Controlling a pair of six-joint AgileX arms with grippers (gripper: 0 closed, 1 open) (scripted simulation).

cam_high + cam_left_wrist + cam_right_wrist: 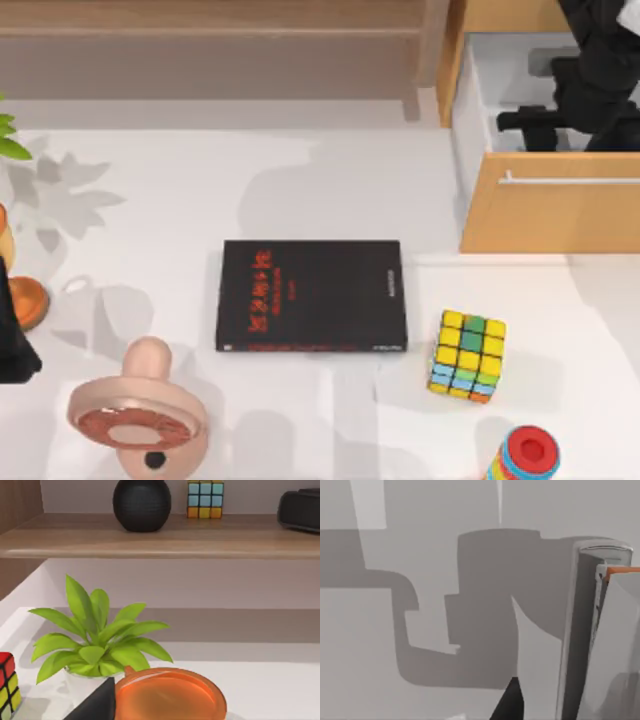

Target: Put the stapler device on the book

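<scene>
Book lies mid-table; right arm's jaws reach into drawer, state unclear.

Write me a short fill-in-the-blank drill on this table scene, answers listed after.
1. The flat black book with red lettering lies on the white ____.
2. The multicoloured Rubik's cube sits to the book's ____ in the top view.
3. My right arm's black gripper reaches into the open wooden ____.
4. No ____ lies on the book yet.

Answers: table; right; drawer; stapler

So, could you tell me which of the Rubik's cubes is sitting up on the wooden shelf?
The cube with pale blue top rows, beside the round black speaker on the wooden shelf; the others sit on the white table.
</scene>
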